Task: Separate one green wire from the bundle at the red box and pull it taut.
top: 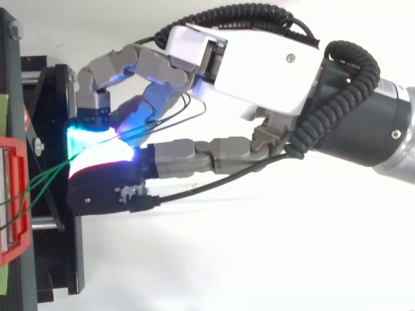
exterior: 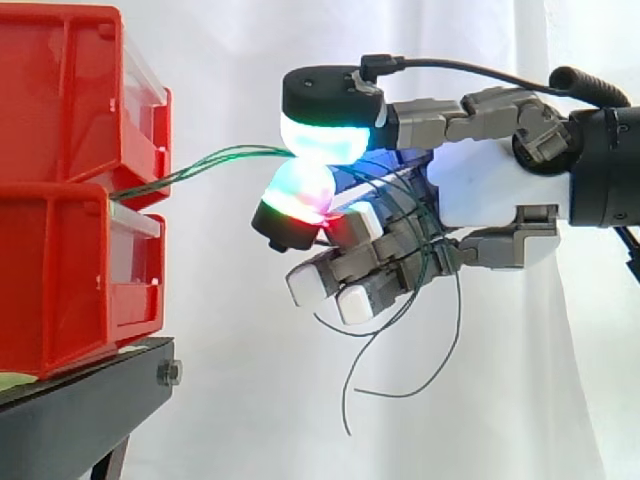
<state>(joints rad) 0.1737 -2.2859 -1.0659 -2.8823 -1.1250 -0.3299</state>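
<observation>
Pinching green wires, hand; side view shows loose ends dangling below.

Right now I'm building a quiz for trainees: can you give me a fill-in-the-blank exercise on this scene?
The wires leave bins that are ___. The robot hand, pinching the wires, enters the side view from the ___. The wires' loose ends hang ___ the robot hand. The bins sit on a ___ stand.
Missing: red; right; below; black.
</observation>
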